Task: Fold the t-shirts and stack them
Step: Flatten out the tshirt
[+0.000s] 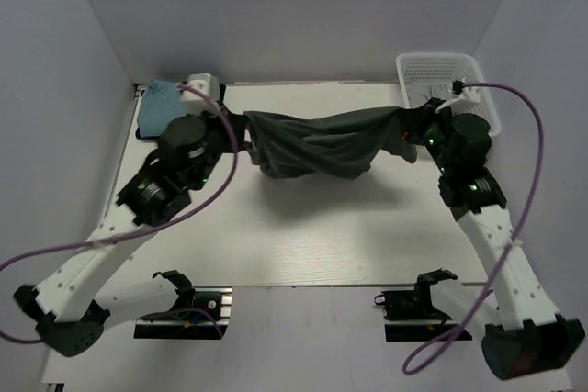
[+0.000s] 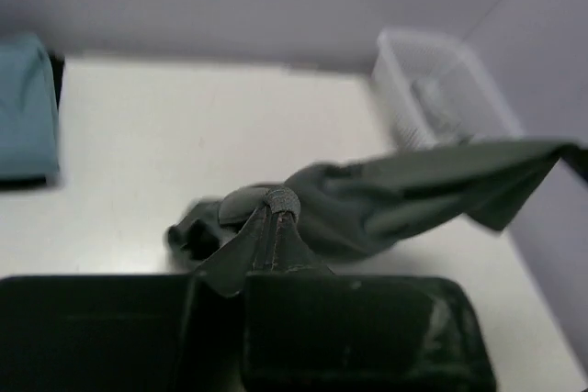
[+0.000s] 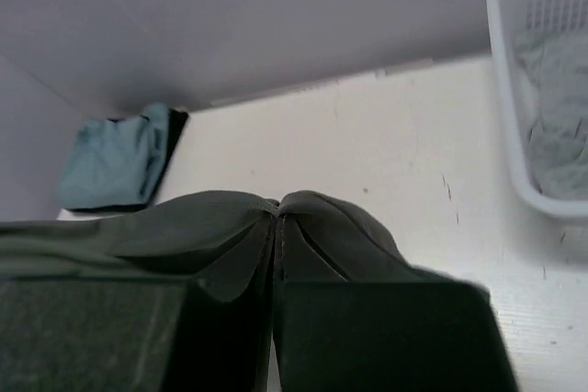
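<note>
A dark grey-green t-shirt [image 1: 322, 144] hangs stretched between my two grippers above the far half of the table. My left gripper [image 1: 230, 126] is shut on its left end; the cloth is pinched between the fingertips in the left wrist view [image 2: 276, 213]. My right gripper [image 1: 418, 126] is shut on its right end, with cloth bunched over the tips in the right wrist view [image 3: 278, 213]. A folded light teal-blue t-shirt [image 1: 158, 106] lies at the far left corner, also in the left wrist view [image 2: 26, 107] and the right wrist view [image 3: 115, 158].
A white mesh basket [image 1: 446, 75] stands at the far right corner with pale grey cloth [image 3: 556, 98] inside. White walls close in the back and both sides. The white tabletop [image 1: 322, 236] lies under the hanging shirt.
</note>
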`<state>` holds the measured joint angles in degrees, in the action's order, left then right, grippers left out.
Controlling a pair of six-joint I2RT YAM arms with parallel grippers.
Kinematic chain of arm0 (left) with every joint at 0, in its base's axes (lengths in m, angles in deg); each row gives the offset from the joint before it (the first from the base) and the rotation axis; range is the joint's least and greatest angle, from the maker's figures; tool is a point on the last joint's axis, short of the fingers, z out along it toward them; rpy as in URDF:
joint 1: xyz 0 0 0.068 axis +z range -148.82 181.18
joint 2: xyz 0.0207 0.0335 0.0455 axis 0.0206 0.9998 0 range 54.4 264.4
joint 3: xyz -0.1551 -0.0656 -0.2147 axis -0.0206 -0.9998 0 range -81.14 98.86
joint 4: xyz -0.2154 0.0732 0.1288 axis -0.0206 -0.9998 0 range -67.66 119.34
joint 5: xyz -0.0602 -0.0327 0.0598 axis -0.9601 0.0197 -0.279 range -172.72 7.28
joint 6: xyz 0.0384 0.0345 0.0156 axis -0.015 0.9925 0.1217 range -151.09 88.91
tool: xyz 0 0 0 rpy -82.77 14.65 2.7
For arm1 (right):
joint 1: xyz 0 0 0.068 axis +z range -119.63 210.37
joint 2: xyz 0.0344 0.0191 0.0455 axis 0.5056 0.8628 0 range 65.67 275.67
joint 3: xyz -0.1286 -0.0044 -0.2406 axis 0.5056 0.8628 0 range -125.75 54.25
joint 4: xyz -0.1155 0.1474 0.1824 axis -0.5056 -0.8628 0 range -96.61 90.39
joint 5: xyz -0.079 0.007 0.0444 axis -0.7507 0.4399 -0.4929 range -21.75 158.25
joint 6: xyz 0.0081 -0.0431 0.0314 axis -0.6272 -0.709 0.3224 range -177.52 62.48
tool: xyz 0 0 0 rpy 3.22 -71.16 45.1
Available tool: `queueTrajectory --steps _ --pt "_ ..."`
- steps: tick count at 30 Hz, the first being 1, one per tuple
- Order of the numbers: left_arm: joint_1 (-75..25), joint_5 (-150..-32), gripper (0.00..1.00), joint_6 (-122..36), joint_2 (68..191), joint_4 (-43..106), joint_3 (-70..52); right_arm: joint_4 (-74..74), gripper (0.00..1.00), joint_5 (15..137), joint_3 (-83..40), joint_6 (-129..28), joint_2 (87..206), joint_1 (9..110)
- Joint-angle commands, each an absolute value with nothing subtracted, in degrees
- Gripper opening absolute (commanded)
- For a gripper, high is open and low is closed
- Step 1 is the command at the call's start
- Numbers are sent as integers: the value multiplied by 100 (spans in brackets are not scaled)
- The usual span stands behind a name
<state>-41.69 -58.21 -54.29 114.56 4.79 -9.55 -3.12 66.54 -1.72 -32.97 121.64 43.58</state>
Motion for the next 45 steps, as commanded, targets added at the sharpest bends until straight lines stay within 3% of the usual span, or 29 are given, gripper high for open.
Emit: queueTrajectory --steps 1,6,12,17,23,26,29,34,35,37,38,39,40,41,43,45 --pt "-4189 -5583 0 -5061 10952 254 -381 -672 0 6729 -727 -3546 11429 4356" --pt "-4189 -5372 0 -5060 10302 51 314 -1190 0 6553 -1622 -3792 10707 4347" --pt "-4048 -6871 0 -4753 10019 -44 1403 -1684 0 6954 -2879 -3968 10566 4338" --pt "-4048 -7472 0 -4700 10274 -361 2107 -1789 0 7501 -3294 -3916 10566 4329" --pt "-4048 -6507 0 -4761 10545 -72 1468 -1641 0 7300 -2900 -3828 10882 4329" --pt "-4119 -5332 0 -4761 10783 121 809 -1448 0 7273 -2277 -3775 11321 4329" --pt "-4004 -3368 0 -5066 11152 463 -359 -947 0 7423 -1426 -3687 11997 4329" --pt "-3355 -2964 2 -6034 12337 702 -2031 238 0 7238 -886 -3678 13869 4329" --pt "-3162 -3146 20 -6218 12627 702 -2119 371 0 7169 -877 -3896 14106 4321" --pt "-2636 -3210 49 -6273 13294 825 -1981 497 30 7090 -1469 -3977 15132 4364" --pt "-2503 -3514 87 -6273 14089 625 -1727 226 45 6967 -1692 -4203 15589 4347" --pt "-2406 -3517 100 -6273 14480 414 -1411 -255 57 6879 -1921 -4223 15785 4356" --pt "-2352 -3517 100 -6325 14841 -293 -634 -460 72 6852 -2384 -4232 16161 4373" --pt "-2300 -3517 100 -6378 15167 -639 -235 -627 80 6852 -2424 -4284 16191 4382" --pt "-2299 -3517 100 -6484 15749 -1081 568 -498 90 6852 -2084 -4267 16000 4382" --pt "-2299 -3701 100 -6258 15750 -995 648 -156 90 6860 -1793 -4197 15788 4382"
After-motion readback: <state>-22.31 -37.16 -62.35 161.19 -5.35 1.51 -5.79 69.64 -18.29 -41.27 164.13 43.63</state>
